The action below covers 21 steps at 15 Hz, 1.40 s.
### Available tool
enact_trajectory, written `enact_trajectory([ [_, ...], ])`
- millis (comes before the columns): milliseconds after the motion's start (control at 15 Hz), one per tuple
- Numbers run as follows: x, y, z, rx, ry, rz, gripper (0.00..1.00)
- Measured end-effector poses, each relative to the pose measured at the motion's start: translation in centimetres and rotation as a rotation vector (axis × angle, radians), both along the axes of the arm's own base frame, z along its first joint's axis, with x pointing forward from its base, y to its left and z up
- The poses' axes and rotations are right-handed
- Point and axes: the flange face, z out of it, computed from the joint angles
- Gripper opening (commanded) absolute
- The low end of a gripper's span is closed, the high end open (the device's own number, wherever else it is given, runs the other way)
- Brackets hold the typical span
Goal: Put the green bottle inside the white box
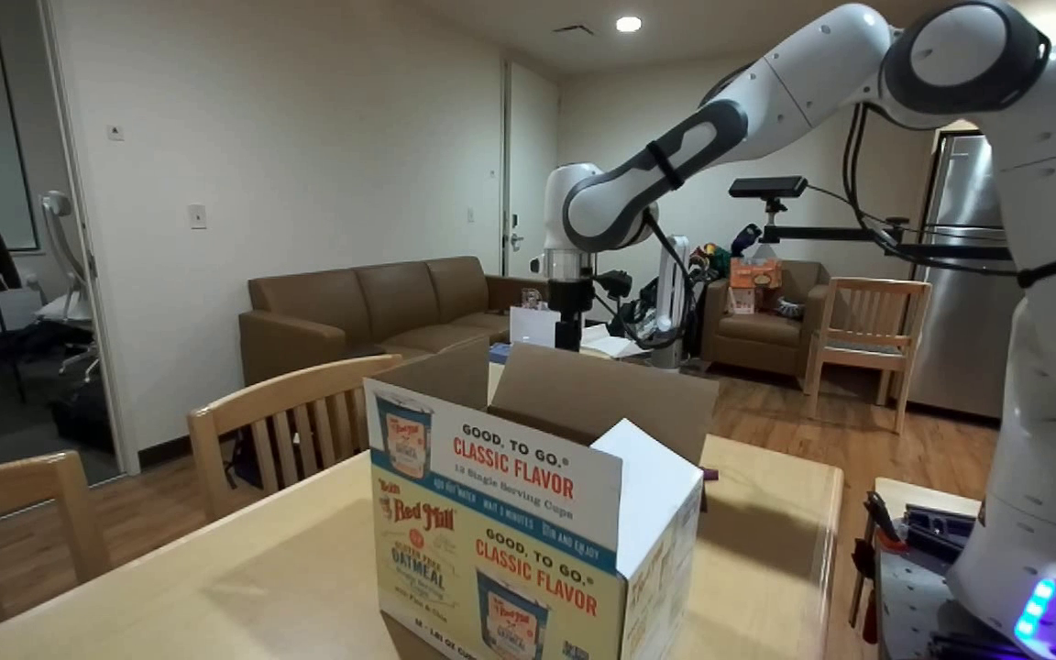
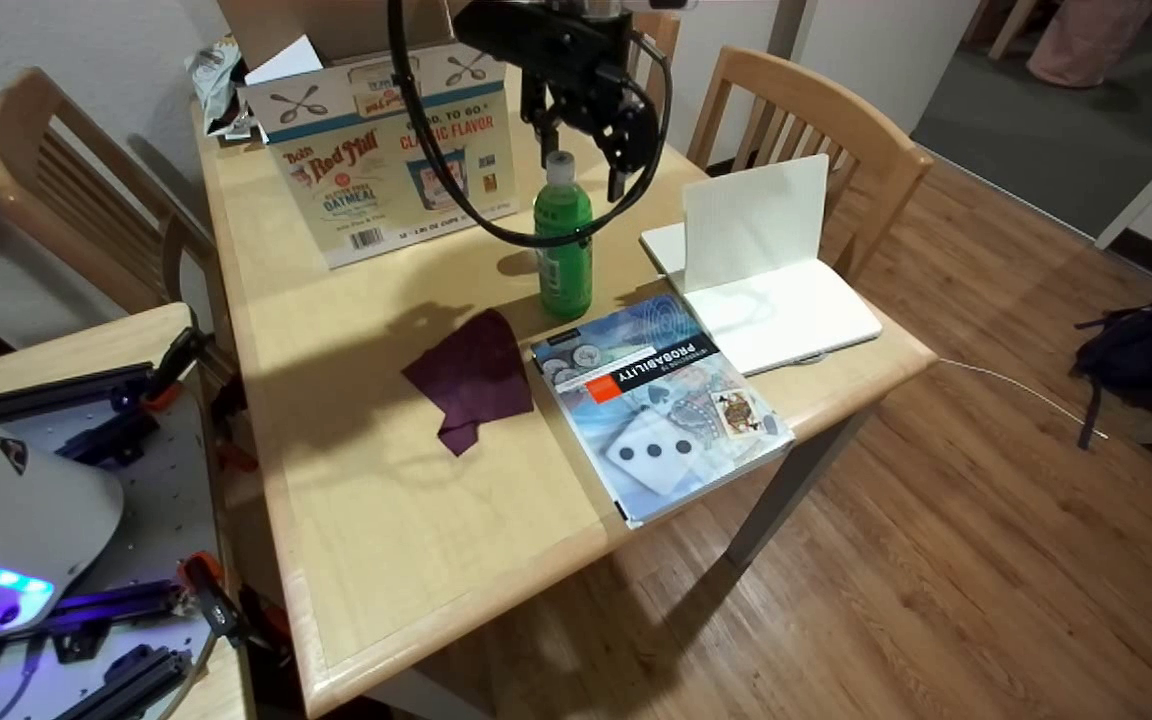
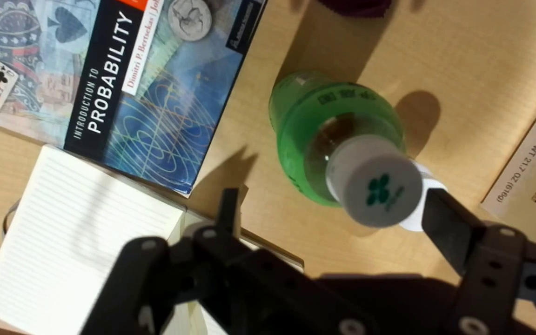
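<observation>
The pincer (image 3: 335, 209) is spread, holding nothing. In the wrist view the cap (image 3: 382, 190) lies nearer one finger (image 3: 452, 228); uncentred descent could topple the green bottle (image 2: 564, 265), upright on the desk (image 2: 386, 530). Beyond, the white box (image 2: 386, 185) has raised flaps (image 1: 601, 392): insufficient lift may cause snagging.

The arm (image 1: 798, 82) arches forward, gripper (image 3: 338, 215) (jaws spread) pointing apparently straight down.
</observation>
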Motion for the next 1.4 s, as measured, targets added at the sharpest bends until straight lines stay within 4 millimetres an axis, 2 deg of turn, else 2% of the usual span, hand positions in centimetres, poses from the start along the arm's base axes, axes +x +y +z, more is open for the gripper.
enact_trajectory([
  [200, -0.2, 0.2, 0.6, -0.005, 0.006, -0.027, 1.00],
  [733, -1.3, 1.3, 4.4, -0.021, -0.015, -0.097, 1.00],
  [1133, -3.3, 0.5, 4.5, -0.027, -0.001, -0.161, 1.00],
  [1400, -4.6, -0.3, 3.8, -0.026, 0.019, -0.177, 1.00],
])
